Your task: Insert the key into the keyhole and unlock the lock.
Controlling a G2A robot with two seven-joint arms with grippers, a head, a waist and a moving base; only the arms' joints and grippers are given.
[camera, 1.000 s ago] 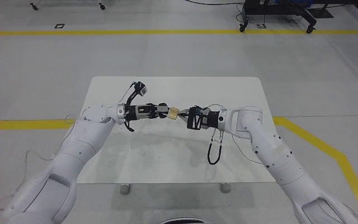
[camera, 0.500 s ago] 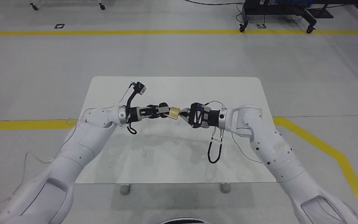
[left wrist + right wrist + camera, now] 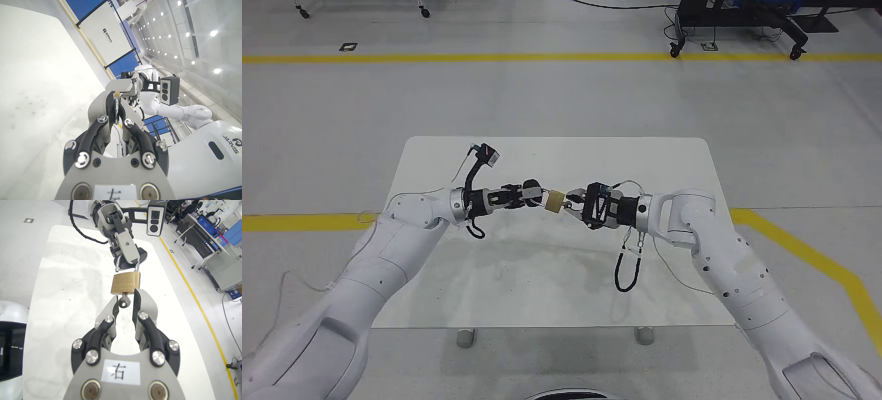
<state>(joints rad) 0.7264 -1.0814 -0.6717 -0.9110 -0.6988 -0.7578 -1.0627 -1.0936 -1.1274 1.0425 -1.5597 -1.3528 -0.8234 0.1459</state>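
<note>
Robot lab: floor tape [image 3: 542,57], wkbenches [image 3: 225,273]

L end effector [image 3: 115,98] clamped, R end effector [image 3: 126,294] spread.

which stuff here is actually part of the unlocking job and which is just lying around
Job:
padlock, held by its shackle in the left claw
key, stuck in the padlock
right claw, open around the key

Not part of it:
table underneath
yellow floor line
wheeled cabinet in the room behind
</note>
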